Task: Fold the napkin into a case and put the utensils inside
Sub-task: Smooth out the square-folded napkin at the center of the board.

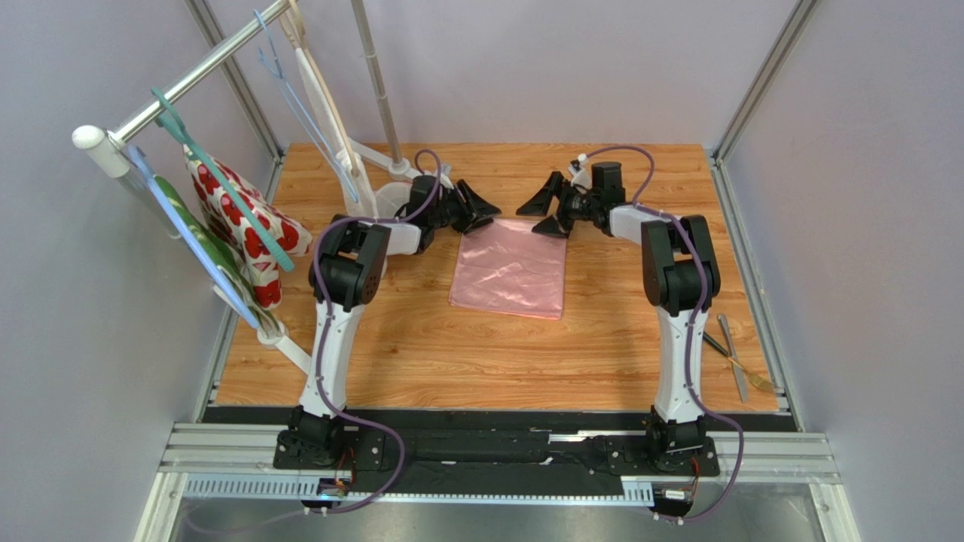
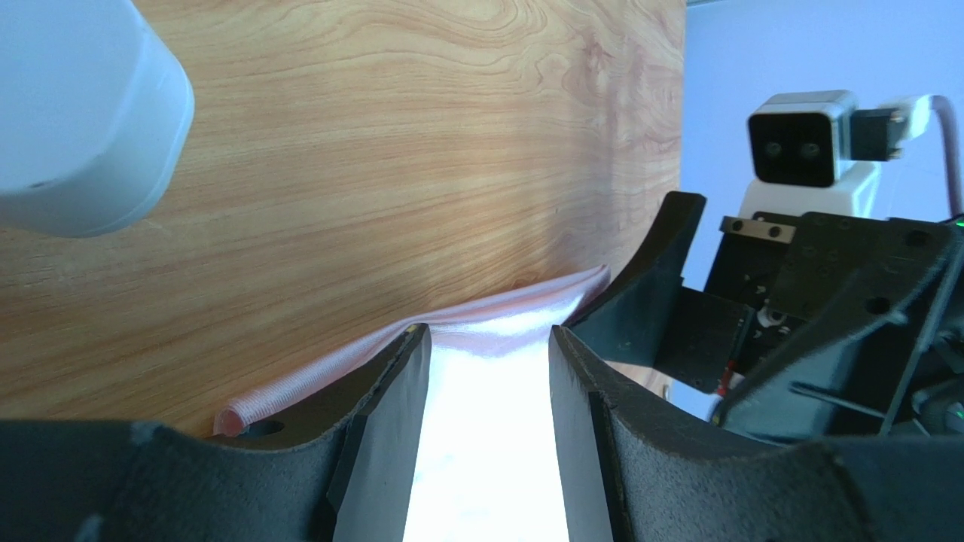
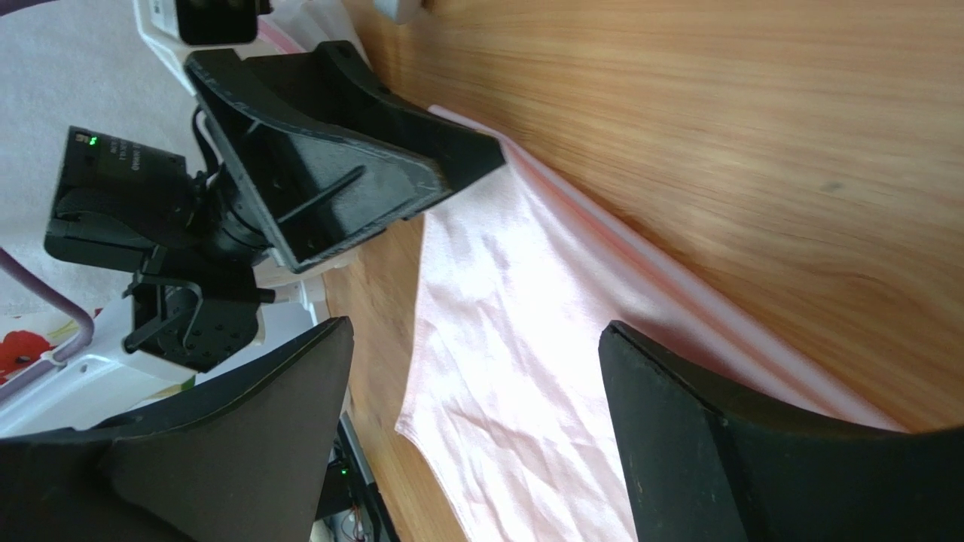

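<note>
the pink napkin (image 1: pixel 509 271) is seen lying flat near the middle of the wooden table (image 1: pixel 453 361). it is shaped roughly as a square, and a doubled, rounded edge is shown along its far side in the wrist views, so at least one fold is judged to be made. a narrow case is not yet formed: the cloth is a broad panel, not a slim pocket, and further folds are judged to be needed. the left gripper (image 1: pixel 484 210) is held at the far left corner of the napkin with its jaws apart; the cloth is visible through the gap and nothing is clamped. the right gripper (image 1: pixel 543 215) is held at the far edge, toward the right corner, with its jaws spread wide over the cloth and nothing between them. whether any fingertip touches the fabric cannot be told. the utensils (image 1: pixel 736 359) are found on the table's near right side, beside the right arm and well apart from the napkin, so none is placed inside. the task is judged to be at an early folding stage, with the pocket and the loading of the utensils left to be done.
</note>
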